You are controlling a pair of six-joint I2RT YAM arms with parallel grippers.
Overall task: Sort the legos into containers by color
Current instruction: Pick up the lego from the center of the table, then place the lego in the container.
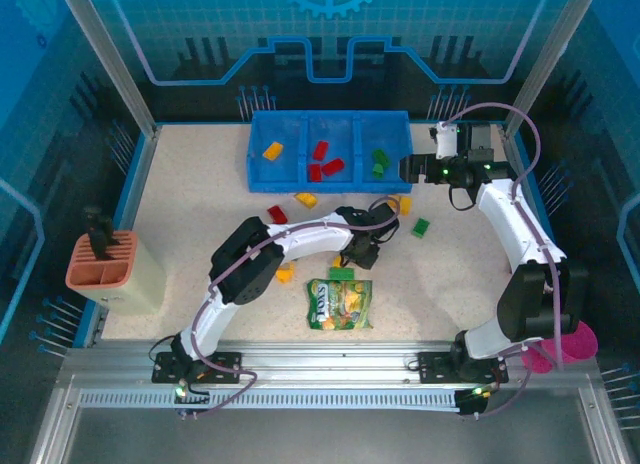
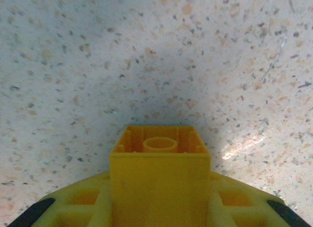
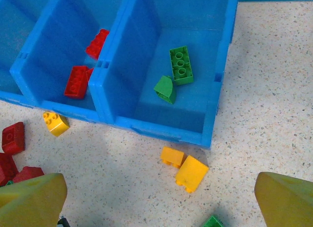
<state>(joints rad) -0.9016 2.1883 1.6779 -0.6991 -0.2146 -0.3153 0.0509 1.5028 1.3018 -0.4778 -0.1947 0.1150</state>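
Across the far middle of the table (image 1: 200, 194), 1 wide blue tray (image 3: 161, 128) split into 3 side-by-side compartments: 1 orange lego (image 1: 272, 151) in the left, 3 red legos (image 1: 321, 150) in the middle, 2 green legos (image 3: 180, 65) in the right. Nearer the arms, a candy bag (image 1: 340, 304), with more chunky studded legos loose around it in red, green and yellow. By the tray's right end, right gripper (image 1: 408, 170) with fingers spread wide, nothing between them. Up close from the left wrist, a detail too coarse from above: yellow lego (image 2: 160, 173), hollow end forward, clamped in the left gripper (image 1: 362, 246), apparently just above the table.
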